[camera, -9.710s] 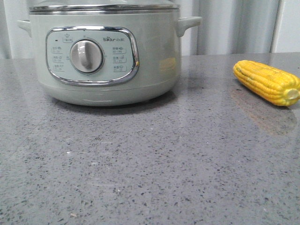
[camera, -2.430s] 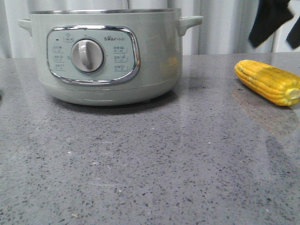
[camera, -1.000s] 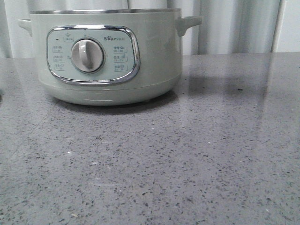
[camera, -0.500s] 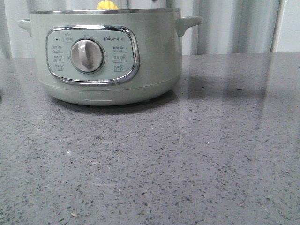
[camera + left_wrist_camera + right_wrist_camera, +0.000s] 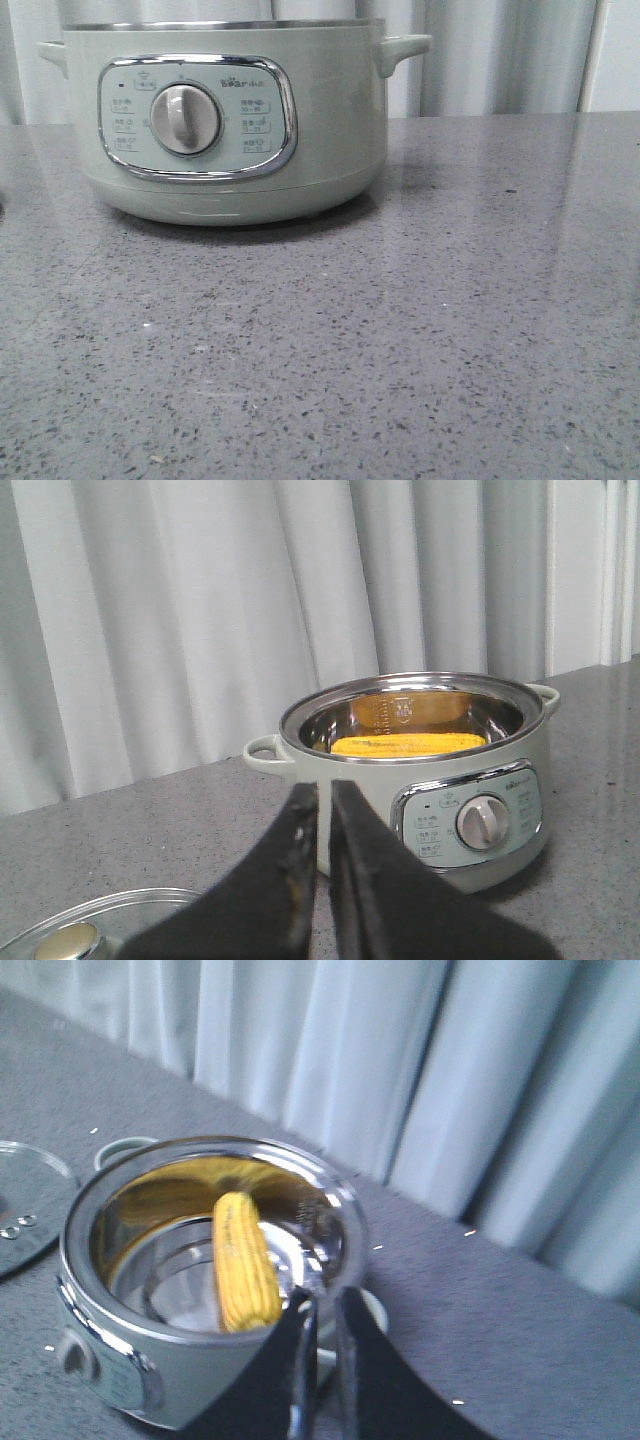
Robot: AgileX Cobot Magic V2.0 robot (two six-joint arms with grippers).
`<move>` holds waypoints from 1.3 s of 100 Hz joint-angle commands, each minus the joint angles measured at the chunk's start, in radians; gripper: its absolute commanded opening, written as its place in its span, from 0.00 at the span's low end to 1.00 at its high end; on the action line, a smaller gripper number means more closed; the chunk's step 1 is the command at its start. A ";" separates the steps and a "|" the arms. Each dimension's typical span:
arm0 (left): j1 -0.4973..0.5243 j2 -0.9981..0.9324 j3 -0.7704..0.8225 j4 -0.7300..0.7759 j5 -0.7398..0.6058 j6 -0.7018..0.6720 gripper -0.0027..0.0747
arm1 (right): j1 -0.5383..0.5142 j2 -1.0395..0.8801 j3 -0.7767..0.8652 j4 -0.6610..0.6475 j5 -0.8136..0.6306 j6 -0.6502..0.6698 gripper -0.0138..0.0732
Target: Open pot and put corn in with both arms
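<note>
Corn (image 5: pixel 244 1263) lies inside the open pot (image 5: pixel 420 780): light, stiff, ribbed, best gripped mid-cob. Left gripper (image 5: pixel 322 810) and right gripper (image 5: pixel 325 1310) jaws nearly together, empty.

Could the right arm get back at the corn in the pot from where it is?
Probably yes: the pot stands uncovered, its lid on the table beside it, and the corn lies exposed below the right gripper, with nothing seen between.
</note>
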 commanded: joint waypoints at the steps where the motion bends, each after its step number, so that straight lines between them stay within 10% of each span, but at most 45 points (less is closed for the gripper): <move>1: -0.009 0.016 -0.013 -0.018 -0.063 0.009 0.01 | -0.001 -0.167 0.133 -0.049 -0.147 -0.005 0.11; 53: -0.009 0.016 0.110 -0.018 -0.128 0.009 0.01 | -0.001 -0.831 0.591 -0.049 -0.177 -0.005 0.11; 130: -0.007 0.016 0.179 -0.009 -0.229 0.009 0.01 | -0.001 -0.866 0.591 -0.049 -0.176 -0.005 0.11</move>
